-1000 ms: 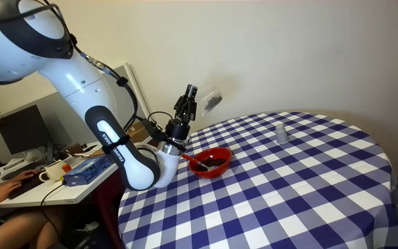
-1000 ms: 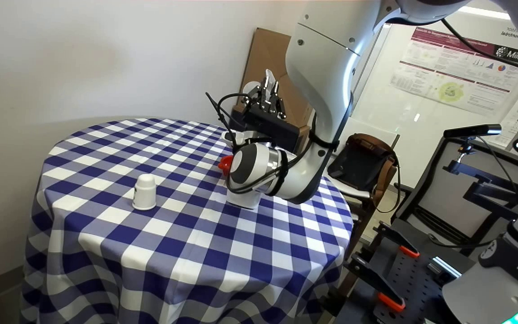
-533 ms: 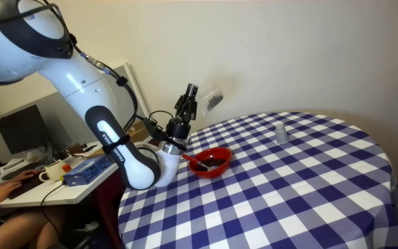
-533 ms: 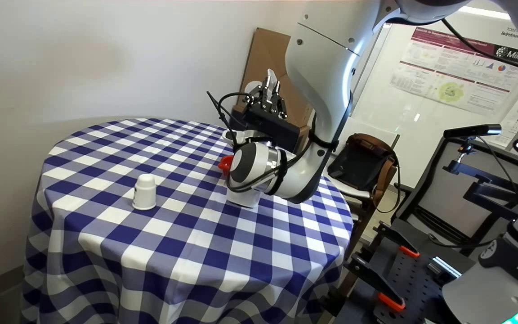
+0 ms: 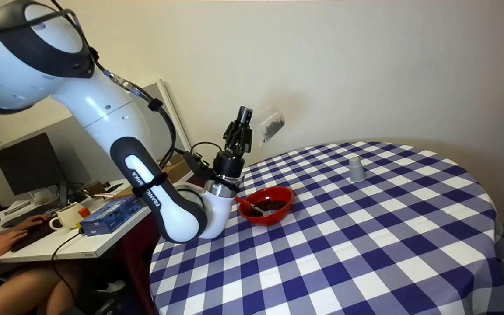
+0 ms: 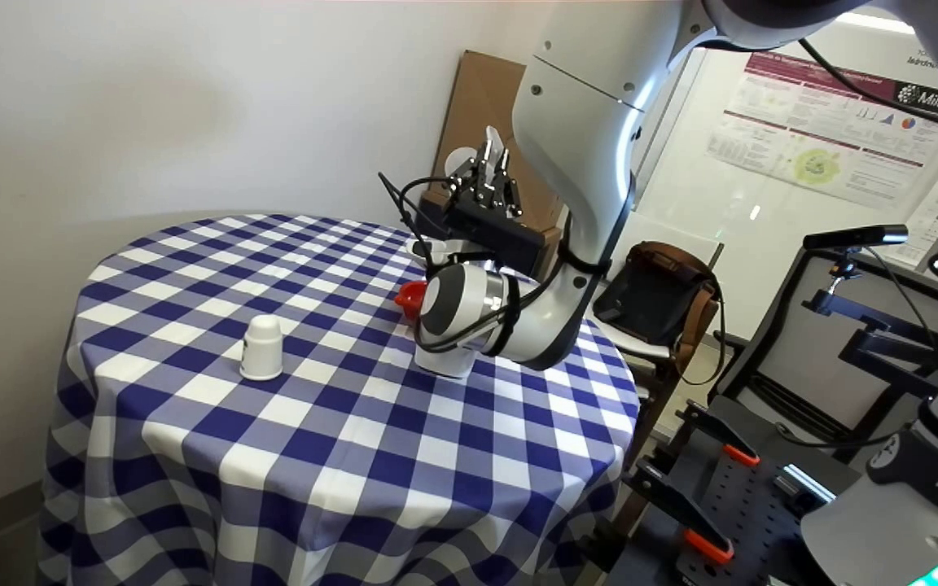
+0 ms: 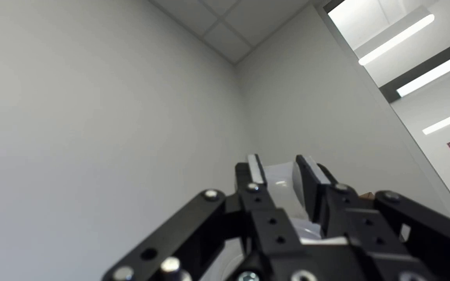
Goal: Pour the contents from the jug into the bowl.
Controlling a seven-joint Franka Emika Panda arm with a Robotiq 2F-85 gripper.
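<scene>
- A black metal hand [image 5: 244, 114], raised, fingers partly closed, grips a clear, wide, see-through jug [image 5: 270, 124].
- The jug tilts in mid-air, dark bits [image 5: 274, 127] inside, higher than a round, shiny red bowl [image 5: 279, 216].
- Bowl on the blue-and-white checked surface [image 5: 365, 245], at left in an exterior view.
</scene>
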